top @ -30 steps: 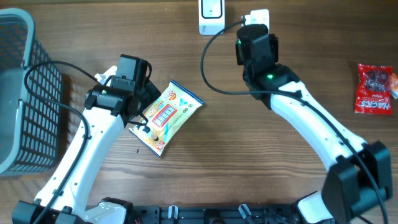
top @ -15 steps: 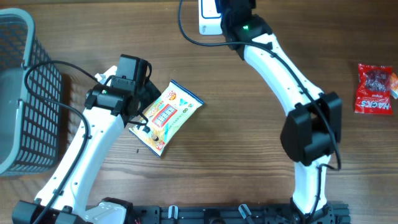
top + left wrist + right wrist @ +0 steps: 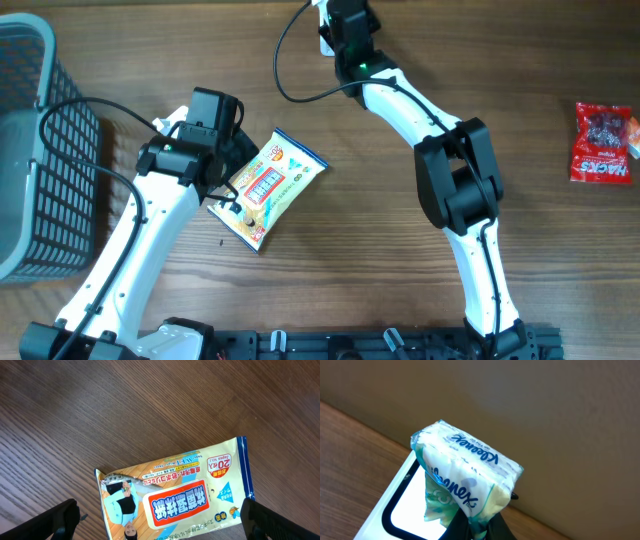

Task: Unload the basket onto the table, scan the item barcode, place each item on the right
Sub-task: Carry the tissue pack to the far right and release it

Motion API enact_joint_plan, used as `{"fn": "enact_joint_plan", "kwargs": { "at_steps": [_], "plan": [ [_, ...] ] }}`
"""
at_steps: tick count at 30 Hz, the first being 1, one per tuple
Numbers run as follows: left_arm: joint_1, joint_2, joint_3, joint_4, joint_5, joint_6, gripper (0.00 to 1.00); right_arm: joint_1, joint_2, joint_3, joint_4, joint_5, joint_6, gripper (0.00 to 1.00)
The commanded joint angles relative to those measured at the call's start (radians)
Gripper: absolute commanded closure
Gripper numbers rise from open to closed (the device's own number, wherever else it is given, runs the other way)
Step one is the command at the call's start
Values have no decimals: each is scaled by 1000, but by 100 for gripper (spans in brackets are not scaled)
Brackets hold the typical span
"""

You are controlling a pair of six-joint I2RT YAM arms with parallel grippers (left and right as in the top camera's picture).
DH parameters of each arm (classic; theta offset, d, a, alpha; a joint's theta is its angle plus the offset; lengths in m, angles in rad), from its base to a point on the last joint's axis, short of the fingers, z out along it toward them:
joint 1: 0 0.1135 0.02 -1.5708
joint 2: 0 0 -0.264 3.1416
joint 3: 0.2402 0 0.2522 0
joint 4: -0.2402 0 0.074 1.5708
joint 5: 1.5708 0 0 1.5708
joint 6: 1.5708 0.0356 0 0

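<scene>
Right now I judge the task to be at its key step rather than finished: my right gripper (image 3: 475,529) is pressed together on the lower edge of the tissue pack (image 3: 465,477), pinching it so that it stands up from the fingers, and it holds the pack above the scanner (image 3: 405,505) at the far edge of the table (image 3: 380,250). The pickup and the carry look done. What I can't confirm is the scan itself. The wrist view shows me the brand lettering on the sides turned toward the camera, while whichever face carries the barcode is hidden from me, and nothing in view tells me whether the lit window has read it. If it has not, I expect I'd need to tilt or turn the pack over the window. My left gripper (image 3: 172,522) is spread wide and holds nothing, hovering over the wipes packet (image 3: 175,490), which lies flat on the wood. A red sweets packet (image 3: 603,142) lies well apart on the right, and a basket (image 3: 30,150) stands at the left edge.
</scene>
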Motion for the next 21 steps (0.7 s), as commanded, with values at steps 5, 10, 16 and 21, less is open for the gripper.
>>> {"fn": "enact_joint_plan", "kwargs": {
  "at_steps": [5,10,16,21],
  "plan": [
    [4,6,1,0,-16,-8,0,6,3,7,-3,101,-66,96],
    [4,6,1,0,-16,-8,0,-64,3,7,-4,403,-141,96],
    [4,6,1,0,-16,-8,0,-255,3,5,-4,782,-143,96],
    [4,6,1,0,-16,-8,0,-460,3,-31,-5,1066,-144,96]
  ]
}}
